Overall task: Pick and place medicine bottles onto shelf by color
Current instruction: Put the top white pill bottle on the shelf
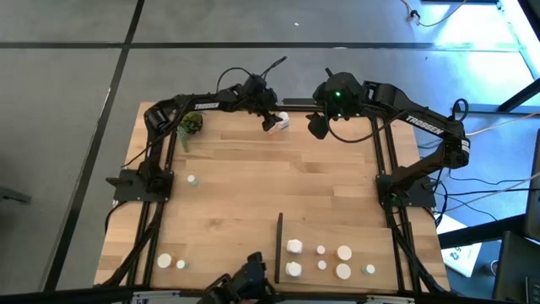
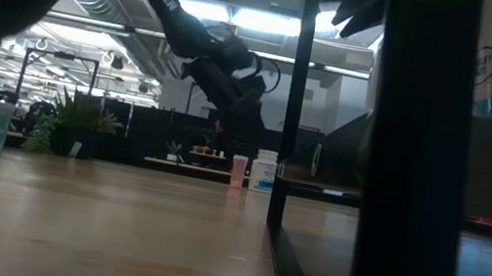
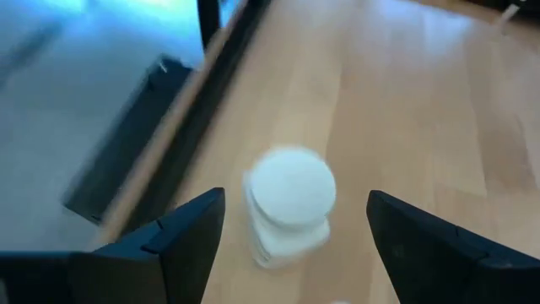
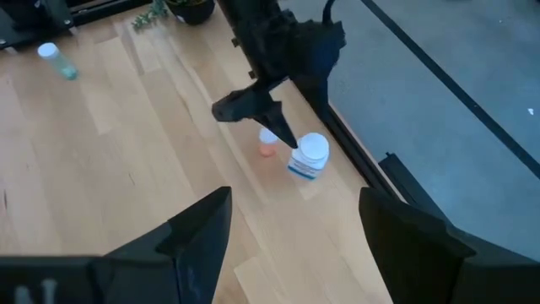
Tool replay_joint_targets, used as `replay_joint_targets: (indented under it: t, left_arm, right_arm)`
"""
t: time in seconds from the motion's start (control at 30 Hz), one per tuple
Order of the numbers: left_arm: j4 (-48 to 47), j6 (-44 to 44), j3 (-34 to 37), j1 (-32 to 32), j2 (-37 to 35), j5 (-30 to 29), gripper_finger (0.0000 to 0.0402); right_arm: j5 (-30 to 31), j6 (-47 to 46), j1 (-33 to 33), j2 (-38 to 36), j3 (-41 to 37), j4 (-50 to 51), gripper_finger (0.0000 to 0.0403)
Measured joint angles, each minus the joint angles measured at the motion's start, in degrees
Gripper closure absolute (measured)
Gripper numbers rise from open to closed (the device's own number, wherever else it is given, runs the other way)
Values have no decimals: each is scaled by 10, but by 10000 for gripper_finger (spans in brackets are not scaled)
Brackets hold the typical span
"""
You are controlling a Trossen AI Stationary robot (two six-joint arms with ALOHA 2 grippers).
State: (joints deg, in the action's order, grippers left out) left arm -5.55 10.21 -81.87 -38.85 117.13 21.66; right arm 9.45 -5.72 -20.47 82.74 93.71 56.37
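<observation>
So the left gripper (image 3: 287, 232) has its fingers spread wide around a white bottle (image 3: 288, 207) up at about 12 o'clock on the table, right by the far edge. Nothing is gripped yet; there's a clear gap on both sides of the bottle. A small pink bottle (image 4: 267, 145) stands just beside it.

What I'd worry about: the white one sits really close to the table edge, so if one finger touches first it could get shoved over the rail or tipped. The pink one is close enough that a finger could clip it and knock it down too.

The right gripper (image 4: 291, 228) hangs open nearby at roughly 1 o'clock, holding nothing, just looking down at the scene.

The shelf (image 1: 371, 232) is at 5 o'clock, with its black strip (image 1: 278, 247) on the inner side. It's got about seven white bottles (image 1: 319, 260) on it in two rows. Off the shelf, two more sit at 7 o'clock (image 1: 171, 262), and a greenish one at 9 o'clock (image 1: 192, 180). The plant (image 1: 191, 125) is at 11.
</observation>
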Motion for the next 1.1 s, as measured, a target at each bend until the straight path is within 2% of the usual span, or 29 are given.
replay_joint_targets:
  t: [0.17, 0.37, 0.73, 1.1]
  left_arm:
    - [9, -26, 1, 1, 27, 16, 118]
    - [45, -9, 1, 12, 32, -19, 118]
    - [52, -2, 1, 19, 36, -28, 119]
    - [49, 8, 1, 19, 36, -28, 157]
  right_arm:
    - [0, 0, 0, 0, 0, 0, 142]
    - [0, -1, 0, 0, 0, 0, 142]
    - [1, -1, 0, 0, 0, 0, 142]
    - [0, -2, 0, 0, 0, 0, 142]
